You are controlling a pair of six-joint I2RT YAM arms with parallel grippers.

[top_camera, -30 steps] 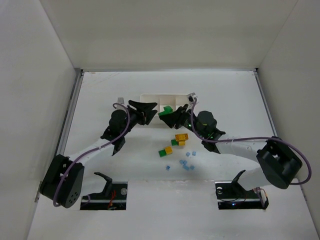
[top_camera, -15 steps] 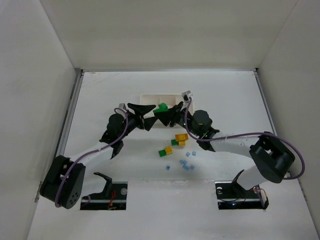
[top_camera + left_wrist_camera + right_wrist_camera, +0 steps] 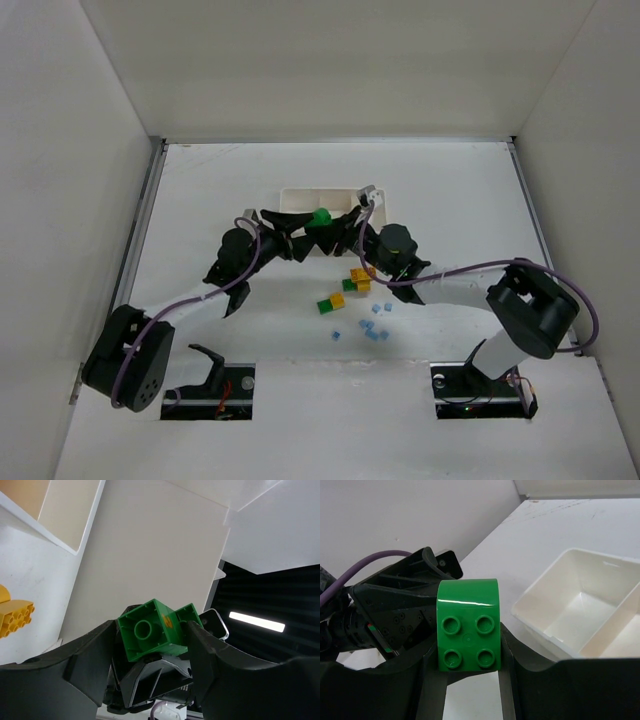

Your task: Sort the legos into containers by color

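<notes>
Brick point(image 3: 467, 630) green, in R tool point(image 3: 468, 652) | L tool point(image 3: 152, 630) facing, close | tray point(image 3: 536, 619) just beyond

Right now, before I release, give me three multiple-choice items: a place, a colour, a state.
1. The held green brick is: A at the tray; B over the loose pile; C at the table's edge.
2. The smallest loose bricks are: A green; B yellow; C blue.
3. The right gripper is: A open; B shut on the brick; C out of view.
A: the top view shows it against the tray. C: the blue bricks are tiniest. B: it clamps the brick's sides.
</notes>
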